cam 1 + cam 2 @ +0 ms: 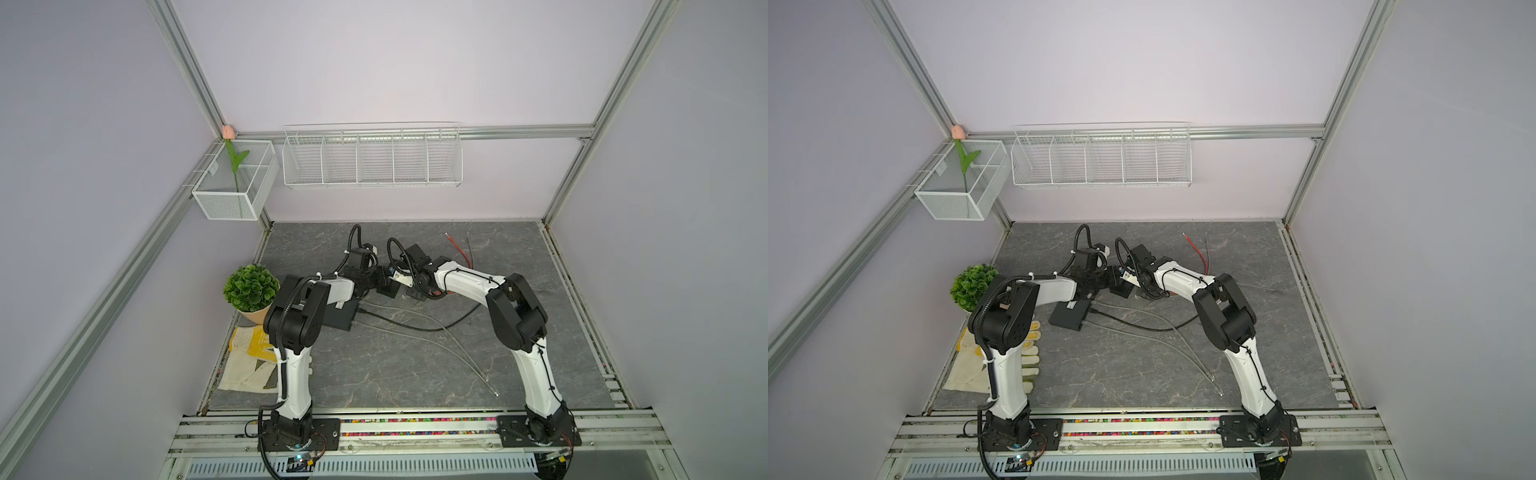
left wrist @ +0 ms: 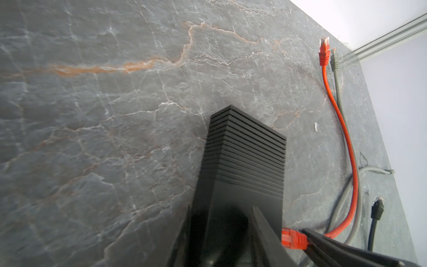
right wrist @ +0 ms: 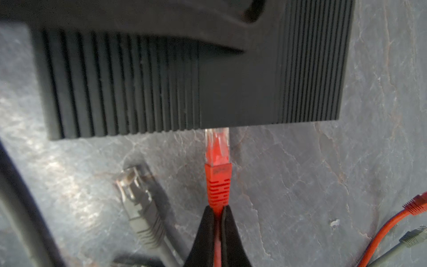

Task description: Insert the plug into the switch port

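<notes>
While left tool [image 2: 223,222] clamps switch [image 3: 231,92], my right tool [image 3: 217,213] pinches red plug [image 3: 217,161] by boot, tip at switch's edge, port hidden; all mid-frame in both top views. Step, I judge: insertion. Next: straight, level push till latch catches. Mesh bin [image 1: 232,201], upper left, holds tulip [image 1: 237,164]; wall rack [image 1: 372,180] looks bare.

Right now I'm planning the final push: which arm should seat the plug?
Right. The right gripper pinches the red plug, its tip at the switch edge; the left gripper only steadies that switch.
</notes>
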Controlling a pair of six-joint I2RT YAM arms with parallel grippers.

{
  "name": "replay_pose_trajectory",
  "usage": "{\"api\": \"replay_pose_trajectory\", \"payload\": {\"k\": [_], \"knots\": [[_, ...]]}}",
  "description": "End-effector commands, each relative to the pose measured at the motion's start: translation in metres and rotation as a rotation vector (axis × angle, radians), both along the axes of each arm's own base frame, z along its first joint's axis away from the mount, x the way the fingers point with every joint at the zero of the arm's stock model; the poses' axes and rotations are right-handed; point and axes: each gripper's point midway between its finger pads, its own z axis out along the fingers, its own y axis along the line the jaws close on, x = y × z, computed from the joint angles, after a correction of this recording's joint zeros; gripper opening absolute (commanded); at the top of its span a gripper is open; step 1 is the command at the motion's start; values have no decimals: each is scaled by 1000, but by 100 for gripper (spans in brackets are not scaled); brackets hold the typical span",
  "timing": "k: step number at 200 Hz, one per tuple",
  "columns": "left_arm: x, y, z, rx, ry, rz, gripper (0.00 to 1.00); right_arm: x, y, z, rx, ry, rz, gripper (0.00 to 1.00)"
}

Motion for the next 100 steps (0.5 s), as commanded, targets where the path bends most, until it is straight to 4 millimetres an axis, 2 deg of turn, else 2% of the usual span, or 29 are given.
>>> {"api": "replay_pose_trajectory", "payload": {"k": [1,75,100], "knots": [[-35,-39,-8,-29,51,-136,42,-9,70,30,177,-94,164,7],[-35,-44,-10,-28,58,-161,42,-34,89,21,187,-54,289,7],[-37,-46,-13,-19,64,-175,41,-37,92,16,175,-54,302,7]]}}
